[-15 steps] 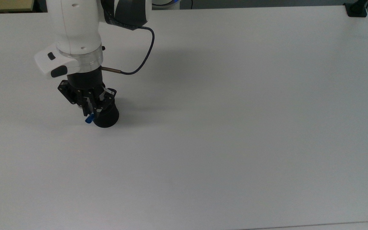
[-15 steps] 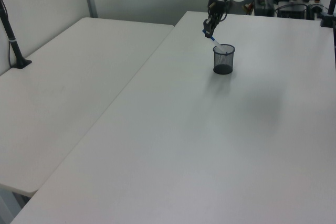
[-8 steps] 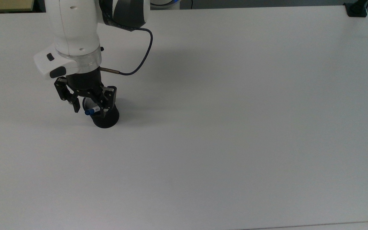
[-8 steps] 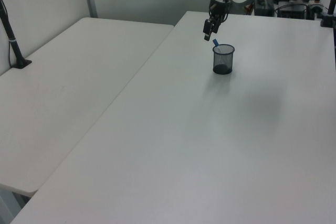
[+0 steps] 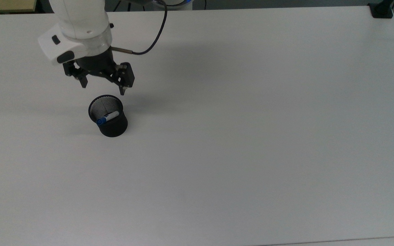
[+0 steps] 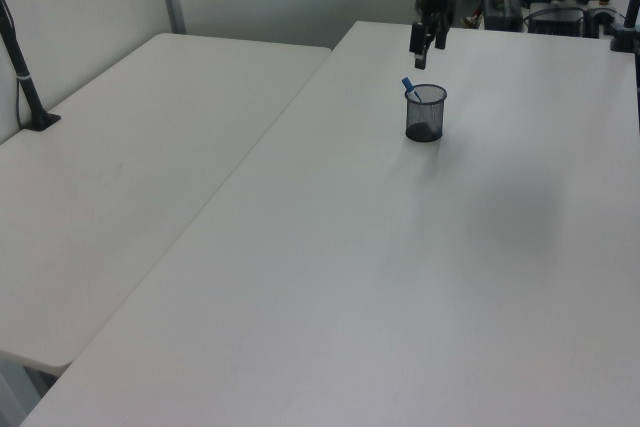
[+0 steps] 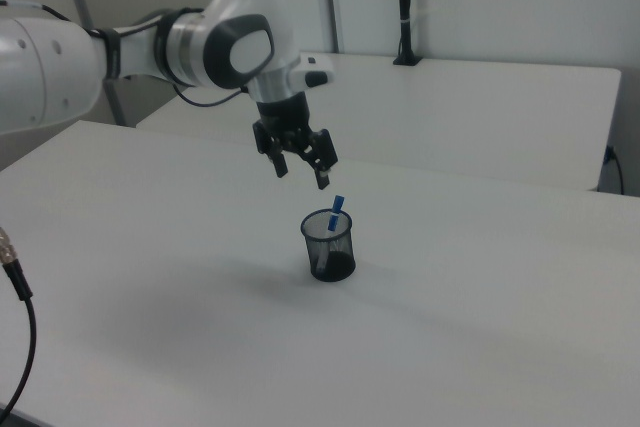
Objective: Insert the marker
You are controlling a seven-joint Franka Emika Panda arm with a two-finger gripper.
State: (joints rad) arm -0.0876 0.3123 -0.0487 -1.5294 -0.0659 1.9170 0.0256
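Nearest thing in the right view is just bare white bench, smooth matte top with nothing much to catch on. Past that sits the black mesh cup, a small round cup in see-through wire mesh that looks a bit wider at the rim than at the base. The marker is inside it, leaning, with the blue cap poking above the rim. In the top view the cup shows its open mouth, and the marker lies slanted across it: slim white barrel, cap resting against the rim at about 7 o'clock.

Behind the cup, at roughly 11 o'clock from it in the right view, is the end effector, fingers spread wide and holding nothing, hanging clear above the rim. In the top view it sits at 12 o'clock from the cup, apart from it. The left view has the same layout: cup, blue cap sticking up, end effector well above.

So the insert looks basically done to me. The only thing to do well now is pull away straight up and clear, not sideways across the rim. That mesh cup looks light, and a leaning marker is easy to clip and tip.
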